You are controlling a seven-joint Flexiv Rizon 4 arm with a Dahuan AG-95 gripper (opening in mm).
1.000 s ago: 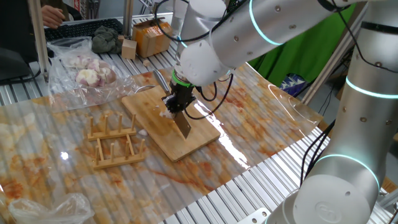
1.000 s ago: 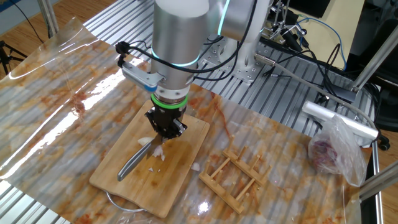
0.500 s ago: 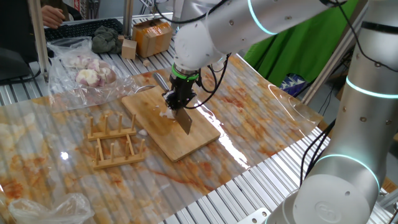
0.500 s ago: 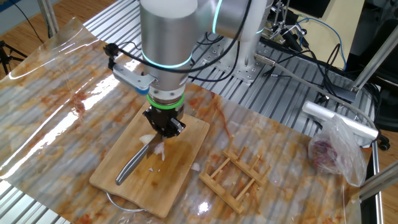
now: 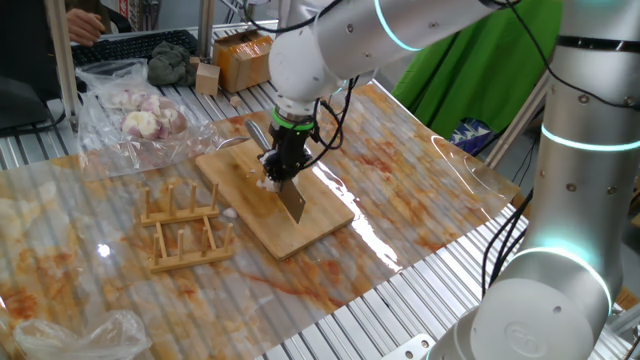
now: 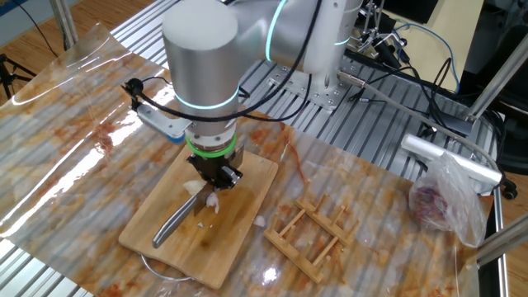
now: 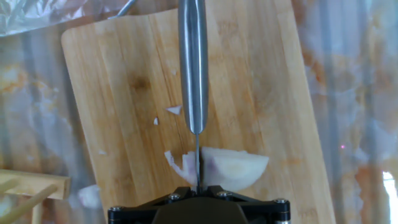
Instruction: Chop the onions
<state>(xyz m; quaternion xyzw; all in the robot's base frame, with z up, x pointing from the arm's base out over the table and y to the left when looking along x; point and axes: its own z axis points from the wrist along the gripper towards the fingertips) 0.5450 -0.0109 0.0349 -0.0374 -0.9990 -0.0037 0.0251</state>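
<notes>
Findings, hand view, left to right.

1. The wooden rack (image 7: 25, 186) is at 8 o'clock, off the cutting board (image 7: 124, 93). One stray pale piece (image 7: 89, 196) lies on the bench (image 7: 360, 93) between rack and board. It is apart from the main lump.
2. Two small chips (image 7: 175, 110) rest on the board at 11 o'clock from the onion.
3. My end effector (image 6: 213, 175) is clamped tight on the knife (image 7: 193, 68). The knife runs straight toward 12 o'clock across the board.
4. The onion (image 7: 230, 168) sits near the middle of the board, directly under my end effector. The blade's edge stands in it, with a thin slice to the left and the larger pale wedge at 3 o'clock of the edge.

Change noted: over the last second my arm's upper body has swung across in both fixed views. The blade has stayed on the same spot at the onion.

Assessment: I judge a chopping stroke is bearing down. The right-hand wedge remains uncut, so the task is well short of done.
</notes>
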